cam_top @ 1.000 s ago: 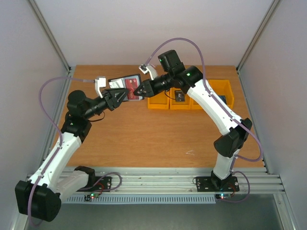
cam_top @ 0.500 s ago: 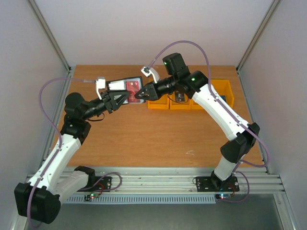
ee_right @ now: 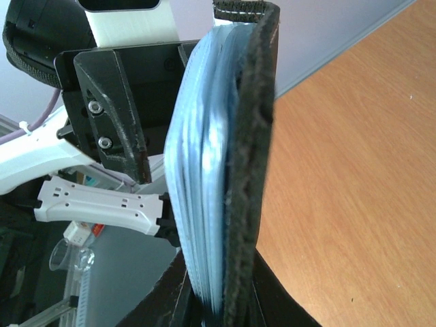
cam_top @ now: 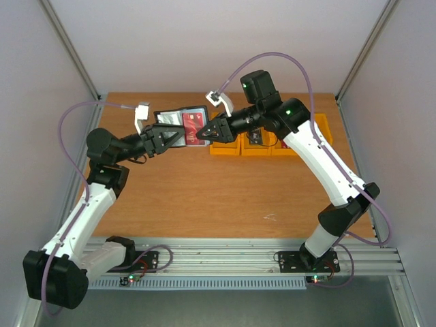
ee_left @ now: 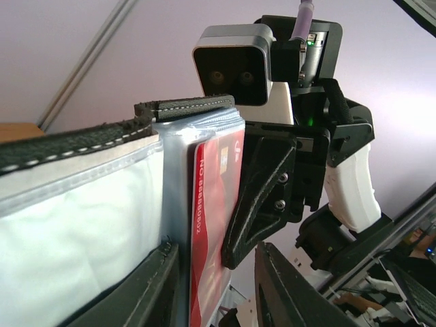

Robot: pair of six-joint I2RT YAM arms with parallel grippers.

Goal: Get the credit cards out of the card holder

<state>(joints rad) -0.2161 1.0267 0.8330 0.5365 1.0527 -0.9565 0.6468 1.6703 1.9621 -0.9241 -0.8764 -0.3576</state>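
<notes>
Jaws of right gripper (cam_top: 200, 133) clamped on edge of card holder (cam_top: 169, 117), which is held open off the tabletop (cam_top: 204, 197) near the back. Left gripper (cam_top: 179, 135) jaws apart, straddling red credit card (cam_top: 193, 124) in its clear sleeve (ee_left: 178, 204), gap showing on one side.

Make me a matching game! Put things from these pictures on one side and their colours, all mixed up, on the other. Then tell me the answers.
Things:
1 card
2 wallet
3 bins
4 table

Colours:
a orange-brown
b yellow
c red
d black outside, pale inside

Pairs: 1-c, 2-d, 3-b, 4-a
</notes>
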